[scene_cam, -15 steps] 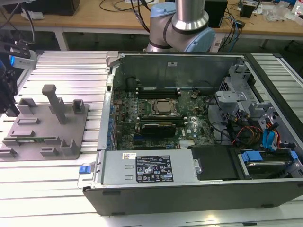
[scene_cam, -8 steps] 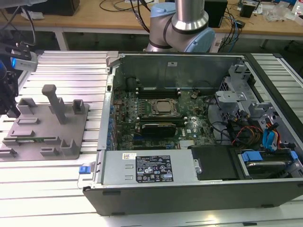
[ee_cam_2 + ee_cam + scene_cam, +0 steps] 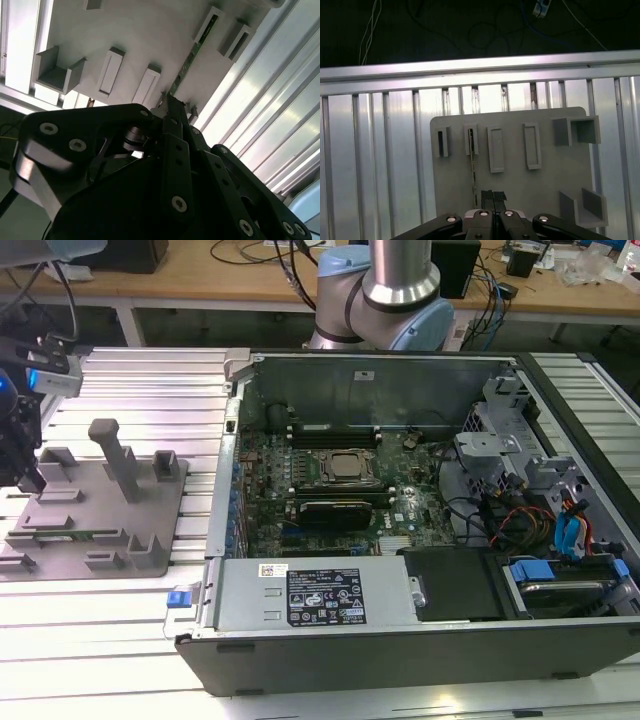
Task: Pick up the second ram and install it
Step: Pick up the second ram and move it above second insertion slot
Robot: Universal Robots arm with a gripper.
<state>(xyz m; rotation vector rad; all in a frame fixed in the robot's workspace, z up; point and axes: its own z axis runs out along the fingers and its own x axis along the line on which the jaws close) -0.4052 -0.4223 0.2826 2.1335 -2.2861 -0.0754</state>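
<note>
One ram (image 3: 472, 170) in gray holder (image 3: 530, 190); one claw (image 3: 493, 194), closed, near it.

Ribbed metal tabletop (image 3: 90, 640), brightly lit. Wooden bench (image 3: 180, 280) behind, cables (image 3: 285, 265) strewn across. Dark floor (image 3: 445, 30) beyond table edge.

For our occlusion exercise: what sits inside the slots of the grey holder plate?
A green ram stick stands on edge in one slot of the holder plate. Its lower edge is hidden in the slot.
</note>
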